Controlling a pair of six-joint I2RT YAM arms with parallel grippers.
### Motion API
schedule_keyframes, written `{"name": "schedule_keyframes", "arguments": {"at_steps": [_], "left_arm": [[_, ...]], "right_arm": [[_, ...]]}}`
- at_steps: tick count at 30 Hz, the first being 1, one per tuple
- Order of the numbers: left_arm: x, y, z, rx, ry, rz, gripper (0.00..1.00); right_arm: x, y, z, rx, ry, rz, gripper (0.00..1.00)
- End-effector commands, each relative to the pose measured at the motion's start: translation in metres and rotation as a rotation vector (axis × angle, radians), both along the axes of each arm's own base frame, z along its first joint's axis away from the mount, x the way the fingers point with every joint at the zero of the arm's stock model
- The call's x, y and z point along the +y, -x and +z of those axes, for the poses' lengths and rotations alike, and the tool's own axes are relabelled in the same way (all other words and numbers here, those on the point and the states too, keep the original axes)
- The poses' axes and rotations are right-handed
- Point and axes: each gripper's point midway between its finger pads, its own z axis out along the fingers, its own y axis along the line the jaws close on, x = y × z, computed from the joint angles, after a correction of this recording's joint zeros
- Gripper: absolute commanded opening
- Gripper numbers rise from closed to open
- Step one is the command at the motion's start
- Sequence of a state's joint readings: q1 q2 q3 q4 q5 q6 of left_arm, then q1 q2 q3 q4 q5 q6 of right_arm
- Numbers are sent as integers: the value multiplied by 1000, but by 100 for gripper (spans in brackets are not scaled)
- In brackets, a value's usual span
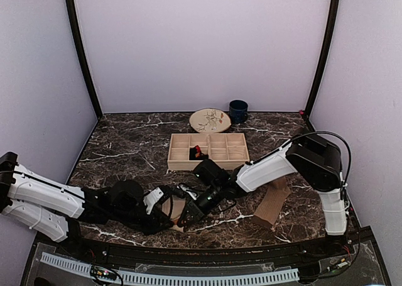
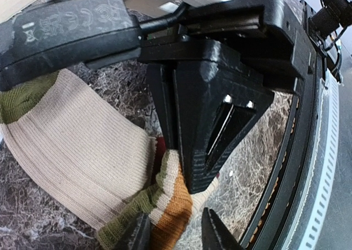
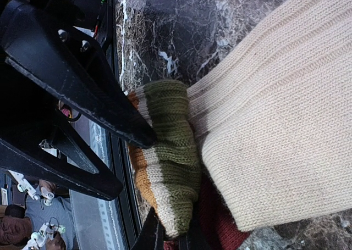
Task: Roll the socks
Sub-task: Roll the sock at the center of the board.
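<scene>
The striped sock point(image 2: 82, 145) lies mostly flat at the near middle of the table point(image 1: 125, 141), only its end curled, pinched tight by the right gripper point(image 3: 168, 236), while the left gripper point(image 2: 173, 233) sits narrow around it, grip unclear, so nearly all the rolling is left.

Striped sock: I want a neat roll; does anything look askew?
Yes: the striped sock is crumpled at its cuff, where the right claw pinches it. The stripes fold over in a lump, not an even roll, at the table's near edge.
</scene>
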State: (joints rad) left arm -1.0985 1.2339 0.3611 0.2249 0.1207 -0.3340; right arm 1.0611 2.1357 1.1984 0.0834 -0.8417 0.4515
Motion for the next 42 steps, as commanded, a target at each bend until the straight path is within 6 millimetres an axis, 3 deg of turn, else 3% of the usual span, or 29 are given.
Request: {"name": "schedule_keyframes", "arguments": {"at_steps": [1,19,23,29,34,37,40,41,42], "left_arm": [[0,8,2,29,-21,-30,38],[11,6,-23,47,-174,-6,34],[12,5,-26,47,-187,2,23],[8,5,-28,56,-186,-3,17],[10,5,-39,75,-208,10,2],[10,5,-43,89,-215,16,0],[10,6,-45,98,-217,21,0],[10,6,-45,101,-215,23,0],[10,6,-45,103,-213,24,0]], "right_arm": [[-3,-4,-12,2,26,-11,0],[-2,-4,-12,4,28,-2,0],[-2,-4,-11,6,27,-2,0],[-2,-3,-13,13,27,-1,0],[-2,-3,-12,17,23,2,0],[-2,-4,-13,10,24,-2,3],[-3,-5,-13,-5,25,-7,13],[-4,-5,-13,-10,25,-7,35],[-5,-5,-13,-18,25,-9,89]]}}
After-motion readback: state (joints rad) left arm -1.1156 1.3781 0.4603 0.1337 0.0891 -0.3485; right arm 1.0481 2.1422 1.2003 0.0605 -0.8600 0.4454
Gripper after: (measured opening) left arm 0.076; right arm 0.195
